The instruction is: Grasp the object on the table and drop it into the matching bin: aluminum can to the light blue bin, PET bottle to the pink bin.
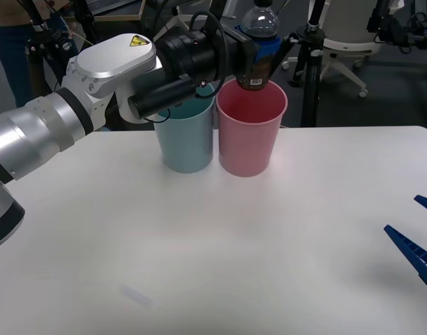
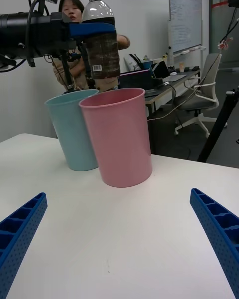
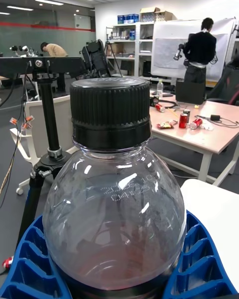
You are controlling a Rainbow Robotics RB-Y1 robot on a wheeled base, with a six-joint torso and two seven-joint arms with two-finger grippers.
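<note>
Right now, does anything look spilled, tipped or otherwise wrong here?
Nothing stands out. The left claw holds the bottle upright over the pink bin; the blue bin stands beside it, and the right claw waits open.

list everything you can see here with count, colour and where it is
PET bottle: 1, clear with black cap, dark contents and dark label band, held upright above the pink bin's opening
pink bin: 1, pink, at the far side of the table, beside the light blue bin on the robot's right of it
light blue bin: 1, light blue, at the far side of the table, close against the pink bin
table: 1, white, in front of the robot
left gripper: 1, blue fingers, closed around the bottle over the pink bin
right gripper: 1, blue fingers, open, low over the table's right side
</note>
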